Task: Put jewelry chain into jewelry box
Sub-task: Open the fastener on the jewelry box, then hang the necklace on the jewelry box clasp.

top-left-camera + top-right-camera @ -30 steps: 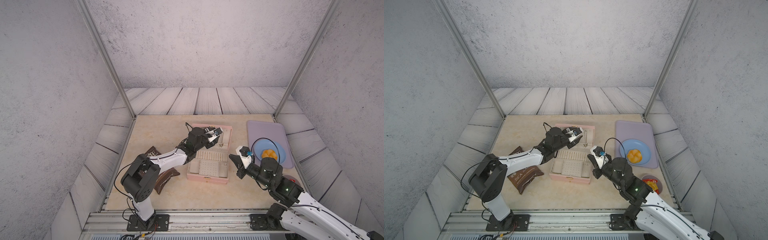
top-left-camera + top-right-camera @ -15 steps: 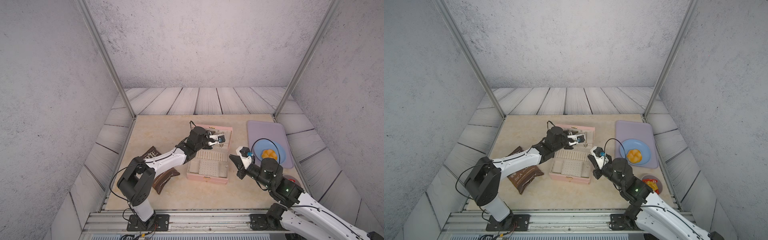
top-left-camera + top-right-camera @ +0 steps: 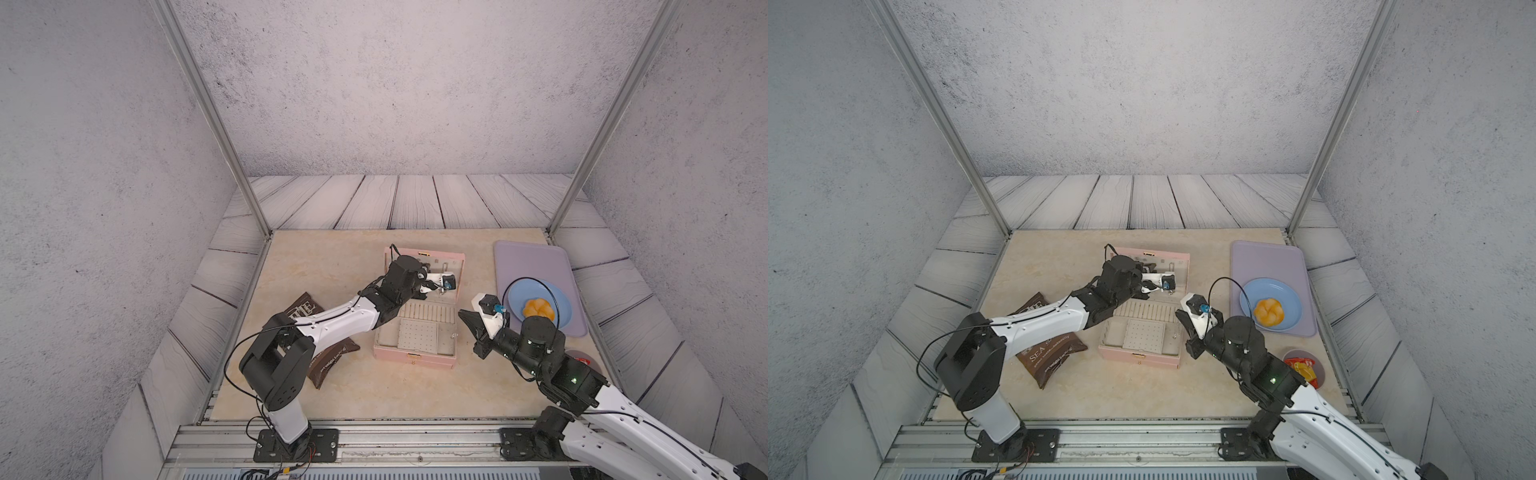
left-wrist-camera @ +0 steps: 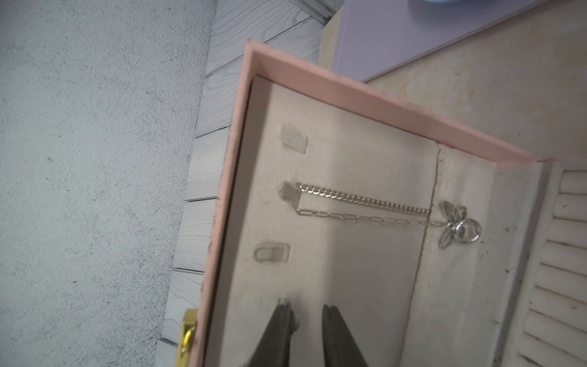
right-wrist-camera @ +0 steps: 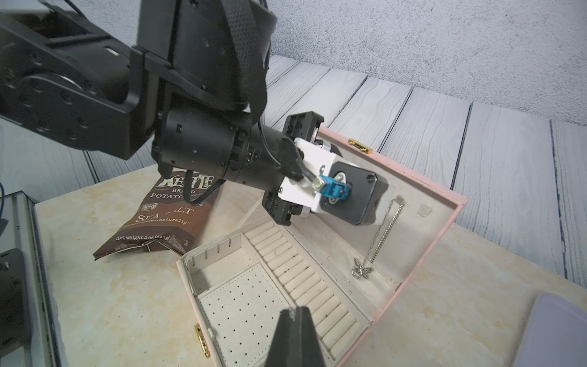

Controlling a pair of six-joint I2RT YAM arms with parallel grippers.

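Observation:
The pale pink jewelry box (image 3: 415,359) (image 3: 1140,359) lies open mid-table, its lid tilted back. The jewelry chain (image 4: 365,203) (image 5: 386,228) hangs from the second hook from the right on the lid's cream lining, and its butterfly charm (image 4: 452,224) rests near the hinge. My left gripper (image 4: 305,306) (image 3: 435,286) points at the lid lining beside the chain. Its jaws stand a little apart with nothing between them, clear of the chain. My right gripper (image 5: 297,309) (image 3: 460,312) is shut and hovers at the box's right side.
A brown chip bag (image 3: 305,309) lies left of the box, partly under the left arm. At the right, a lavender tray (image 3: 532,262) carries a blue plate (image 3: 552,291) with an orange bun (image 3: 536,309). A small bowl of red snacks (image 3: 1304,368) sits by the right arm.
My left gripper has dropped lower against the lid and its jaws have narrowed. The right arm has not moved.

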